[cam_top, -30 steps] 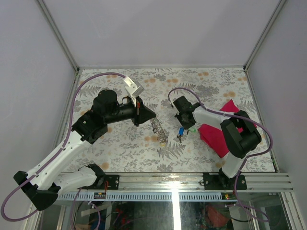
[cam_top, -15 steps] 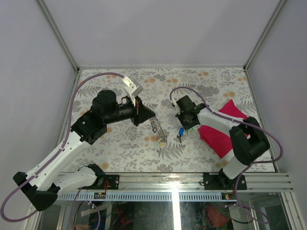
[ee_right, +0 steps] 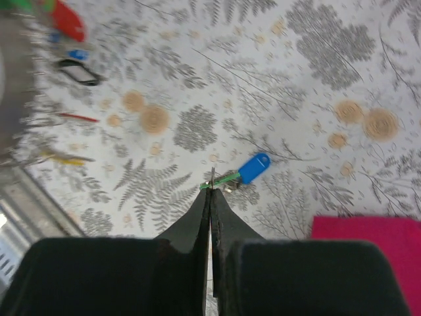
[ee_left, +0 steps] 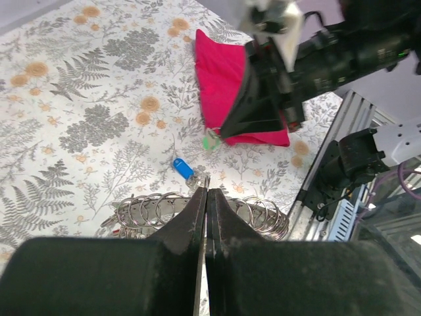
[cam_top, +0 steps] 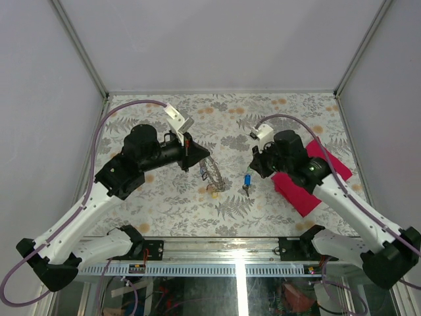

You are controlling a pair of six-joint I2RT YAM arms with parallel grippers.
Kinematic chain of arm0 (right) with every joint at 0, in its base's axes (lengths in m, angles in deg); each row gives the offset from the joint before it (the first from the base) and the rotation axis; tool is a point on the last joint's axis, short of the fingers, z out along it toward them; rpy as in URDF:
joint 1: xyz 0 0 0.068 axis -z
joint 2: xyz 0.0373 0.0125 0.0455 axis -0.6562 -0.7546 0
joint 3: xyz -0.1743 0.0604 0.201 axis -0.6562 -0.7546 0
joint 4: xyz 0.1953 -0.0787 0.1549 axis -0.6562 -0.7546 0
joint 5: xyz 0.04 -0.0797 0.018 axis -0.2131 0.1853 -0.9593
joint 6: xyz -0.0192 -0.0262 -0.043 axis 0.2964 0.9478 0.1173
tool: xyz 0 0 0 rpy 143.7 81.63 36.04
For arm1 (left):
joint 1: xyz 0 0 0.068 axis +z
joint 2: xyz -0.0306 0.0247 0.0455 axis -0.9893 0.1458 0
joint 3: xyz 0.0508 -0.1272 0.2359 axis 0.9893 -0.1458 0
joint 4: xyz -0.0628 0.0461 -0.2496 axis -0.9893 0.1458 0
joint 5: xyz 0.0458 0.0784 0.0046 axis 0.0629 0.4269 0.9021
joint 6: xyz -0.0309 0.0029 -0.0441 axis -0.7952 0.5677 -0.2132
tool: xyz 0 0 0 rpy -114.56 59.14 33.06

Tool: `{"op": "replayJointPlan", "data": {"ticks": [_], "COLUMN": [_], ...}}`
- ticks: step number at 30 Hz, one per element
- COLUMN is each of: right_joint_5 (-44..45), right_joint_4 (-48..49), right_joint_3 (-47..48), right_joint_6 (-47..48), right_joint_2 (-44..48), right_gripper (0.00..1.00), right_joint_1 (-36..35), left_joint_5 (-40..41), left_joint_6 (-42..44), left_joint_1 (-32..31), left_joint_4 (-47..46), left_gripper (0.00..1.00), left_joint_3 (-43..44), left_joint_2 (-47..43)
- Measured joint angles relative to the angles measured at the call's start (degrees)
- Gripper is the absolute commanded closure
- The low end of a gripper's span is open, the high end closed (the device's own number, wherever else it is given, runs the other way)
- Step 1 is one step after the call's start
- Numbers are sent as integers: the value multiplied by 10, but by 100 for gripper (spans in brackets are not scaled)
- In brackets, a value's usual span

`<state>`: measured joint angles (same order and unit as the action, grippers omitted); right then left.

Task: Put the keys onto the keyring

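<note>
R gripper (ee_right: pixel 212 187) has swung round, pinched shut on green-headed small metal key (ee_right: pixel 223 178); blue-headed key (cam_top: pixel 247 179) lies on desk (cam_top: pixel 276 112). At its 9 o'clock, L gripper (ee_left: pixel 206 194) clamps big grey metal keyring (ee_left: pixel 151 210). Threading's next, prob.

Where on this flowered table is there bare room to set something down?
Free: the far strip of the flowered table, and the near strip between the blue-headed key and the front rail. Crowded: the middle, with the grey metal keyring, the green-headed key and the red cloth.
</note>
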<state>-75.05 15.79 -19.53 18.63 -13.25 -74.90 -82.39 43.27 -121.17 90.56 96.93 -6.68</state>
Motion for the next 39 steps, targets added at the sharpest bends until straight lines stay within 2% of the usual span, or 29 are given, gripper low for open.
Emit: {"op": "replayJointPlan", "data": {"ticks": [9, 17, 22, 39], "right_joint_5": [-142, -213, -231, -241], "right_joint_4": [-11, 7, 29, 122], "right_joint_3": [34, 79, 91, 92], "right_joint_6": [5, 2, -9, -97], "right_joint_2": [89, 135, 139, 139], "right_gripper": [100, 100, 100, 100], "right_joint_1": [-1, -2, -2, -2], "left_joint_5": [32, 40, 42, 32], "left_joint_6": [54, 107, 114, 113], "left_joint_1": [0, 0, 0, -17], "left_joint_4": [0, 18, 35, 63], "left_gripper": [100, 100, 100, 100], "left_joint_3": [7, 109, 154, 165], "left_joint_2": [-29, 3, 43, 64]}}
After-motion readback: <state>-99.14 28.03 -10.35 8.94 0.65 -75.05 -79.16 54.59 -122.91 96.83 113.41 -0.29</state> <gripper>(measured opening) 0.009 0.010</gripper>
